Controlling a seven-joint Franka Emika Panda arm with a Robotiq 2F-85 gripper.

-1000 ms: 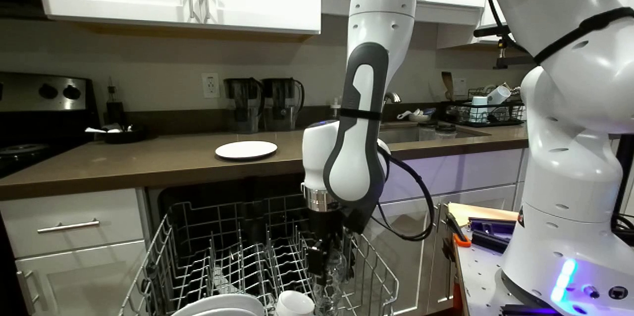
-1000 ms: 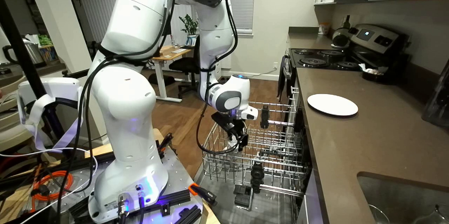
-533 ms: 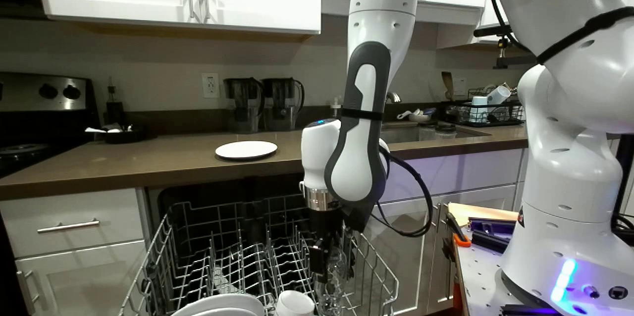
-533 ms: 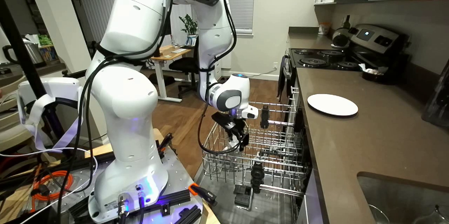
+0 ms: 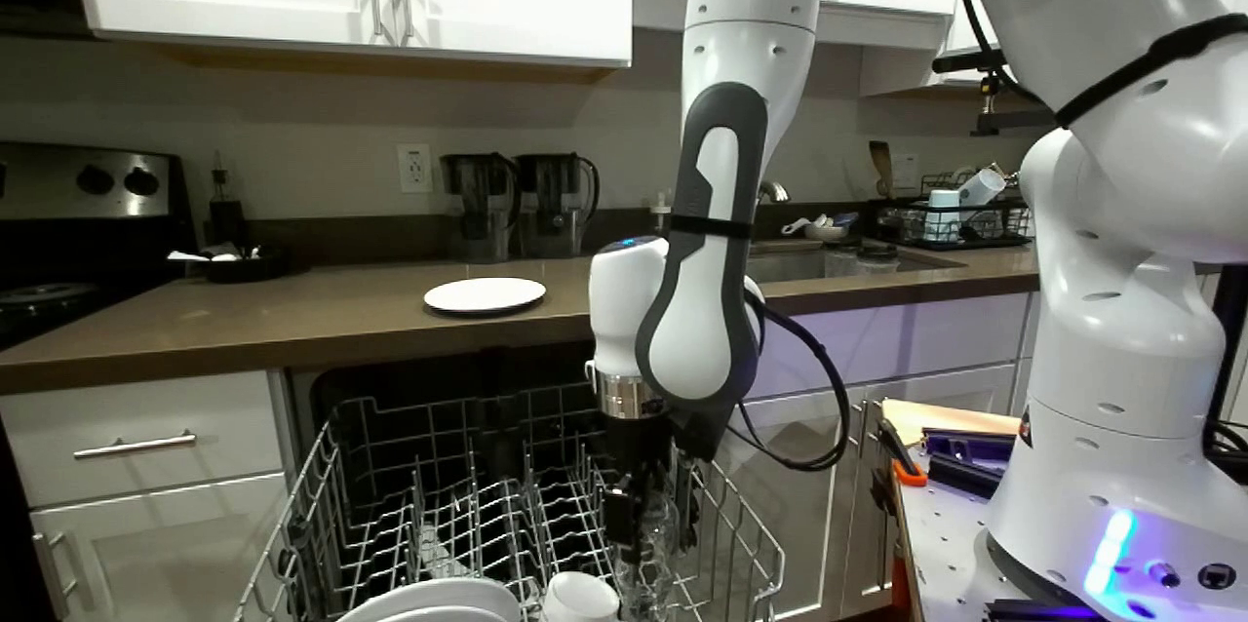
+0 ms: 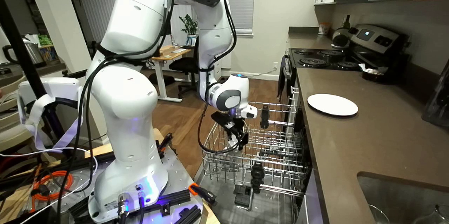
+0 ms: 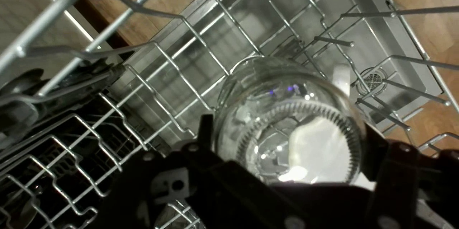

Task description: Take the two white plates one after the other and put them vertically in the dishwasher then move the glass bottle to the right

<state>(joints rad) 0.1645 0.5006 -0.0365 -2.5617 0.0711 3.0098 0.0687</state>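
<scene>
One white plate (image 5: 485, 294) lies flat on the counter, and it also shows in the other exterior picture (image 6: 332, 105). White dish rims (image 5: 439, 595) stand at the front of the open dishwasher's wire rack (image 5: 782, 559), cut off by the frame edge. My gripper (image 5: 655, 524) points down into the rack's right part. In the wrist view the gripper (image 7: 290, 141) has one finger against each side of the clear glass bottle (image 7: 283, 90), shut on it. The bottle (image 5: 646, 559) is upright in an exterior view; whether its lower end touches the rack is hard to tell.
A white cup (image 5: 579, 597) stands in the rack just left of the bottle. Rack tines (image 5: 475, 485) and side wires surround the gripper. The counter edge (image 5: 507, 339) is behind the rack. A sink (image 6: 400, 190) is set in the counter.
In an exterior view my gripper and the glass bottle shift slightly right, then slightly back left. The plate on the counter and the rack have not moved.
</scene>
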